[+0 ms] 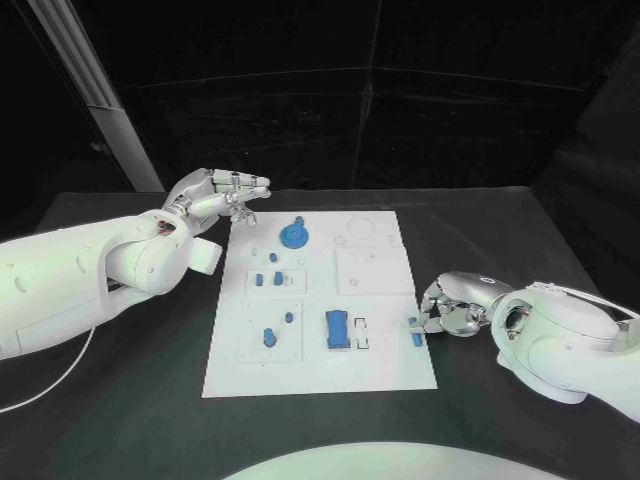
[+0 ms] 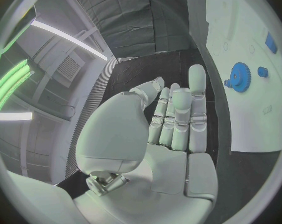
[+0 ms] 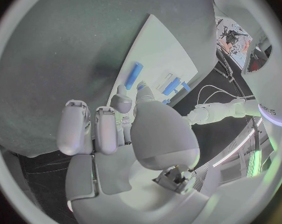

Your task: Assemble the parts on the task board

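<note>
Head view – white task board, blue parts, left hand empty, right hand unclear.

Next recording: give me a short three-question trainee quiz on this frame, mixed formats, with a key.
1. True or false: the left hand holds a blue part.
2. Which hand is at the small blue part on the task board edge: A left, B right?
3. Fill in: the blue gear lies at the board's ____ end, far or near from the robot.
Key: 1 false; 2 B, the right hand; 3 far.
</note>
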You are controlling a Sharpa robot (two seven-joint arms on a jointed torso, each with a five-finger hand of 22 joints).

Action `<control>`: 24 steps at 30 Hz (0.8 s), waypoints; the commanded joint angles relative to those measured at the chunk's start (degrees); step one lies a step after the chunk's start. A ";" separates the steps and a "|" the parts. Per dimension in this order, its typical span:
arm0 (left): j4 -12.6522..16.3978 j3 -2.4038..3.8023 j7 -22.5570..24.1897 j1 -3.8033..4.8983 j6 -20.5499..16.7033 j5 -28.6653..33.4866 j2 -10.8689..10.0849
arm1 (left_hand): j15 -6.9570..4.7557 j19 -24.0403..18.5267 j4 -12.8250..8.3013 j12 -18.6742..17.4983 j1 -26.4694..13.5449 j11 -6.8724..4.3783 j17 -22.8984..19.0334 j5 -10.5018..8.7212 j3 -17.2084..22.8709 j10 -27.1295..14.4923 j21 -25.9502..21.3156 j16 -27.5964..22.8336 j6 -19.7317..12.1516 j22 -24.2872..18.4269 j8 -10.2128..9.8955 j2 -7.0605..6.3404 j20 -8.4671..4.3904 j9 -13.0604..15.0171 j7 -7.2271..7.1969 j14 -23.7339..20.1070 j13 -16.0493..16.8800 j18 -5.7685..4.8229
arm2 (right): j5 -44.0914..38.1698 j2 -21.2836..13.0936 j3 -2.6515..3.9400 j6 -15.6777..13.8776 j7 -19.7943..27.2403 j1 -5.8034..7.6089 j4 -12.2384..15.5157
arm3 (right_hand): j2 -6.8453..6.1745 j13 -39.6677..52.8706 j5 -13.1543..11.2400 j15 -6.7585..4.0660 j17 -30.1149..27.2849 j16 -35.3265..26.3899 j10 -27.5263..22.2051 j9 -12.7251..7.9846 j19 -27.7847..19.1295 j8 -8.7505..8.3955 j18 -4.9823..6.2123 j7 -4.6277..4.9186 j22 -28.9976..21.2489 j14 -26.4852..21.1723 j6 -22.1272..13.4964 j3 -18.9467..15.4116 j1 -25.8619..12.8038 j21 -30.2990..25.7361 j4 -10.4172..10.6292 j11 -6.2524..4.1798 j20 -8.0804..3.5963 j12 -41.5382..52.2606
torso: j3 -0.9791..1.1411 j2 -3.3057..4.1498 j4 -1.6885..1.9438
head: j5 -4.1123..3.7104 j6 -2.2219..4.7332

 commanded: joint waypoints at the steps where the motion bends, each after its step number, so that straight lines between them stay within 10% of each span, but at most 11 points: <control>1: 0.12 0.03 0.24 0.08 0.43 0.14 -0.06 | -0.08 -0.12 0.00 0.20 0.06 0.16 -0.05 0.32 -0.26 -0.41 -0.28 0.01 -0.19 -0.06 0.22 0.29 0.14 -0.04 0.37 -0.46 -0.06 0.82 | -3.56 0.14 0.01 3.45 -2.35 0.05 0.05 | -0.19 0.12 -0.24 0.07 0.11 -0.06 0.22 -0.06 0.25 -0.27 -0.69 -0.13 0.08 3.13 0.49 -0.34 -0.58 -0.21 0.10 -0.22 0.14 0.10 | 0.03 0.05 0.01 | 0.12 -0.10; 24: 0.00 0.03 0.16 0.07 0.57 0.14 -0.02 | -0.08 -0.12 0.00 0.20 0.06 0.16 -0.05 0.32 -0.26 -0.41 -0.28 0.01 -0.19 -0.06 0.22 0.29 0.14 -0.04 0.37 -0.46 -0.06 0.82 | -6.91 3.98 0.00 6.95 -2.95 0.01 -1.44 | -0.06 0.40 0.24 -0.20 0.32 -0.03 0.38 0.15 0.35 -0.56 -0.74 -0.45 0.31 3.18 1.38 -0.39 2.54 -0.15 -1.17 -0.54 -0.11 0.25 | -0.01 0.01 0.05 | 0.19 -0.68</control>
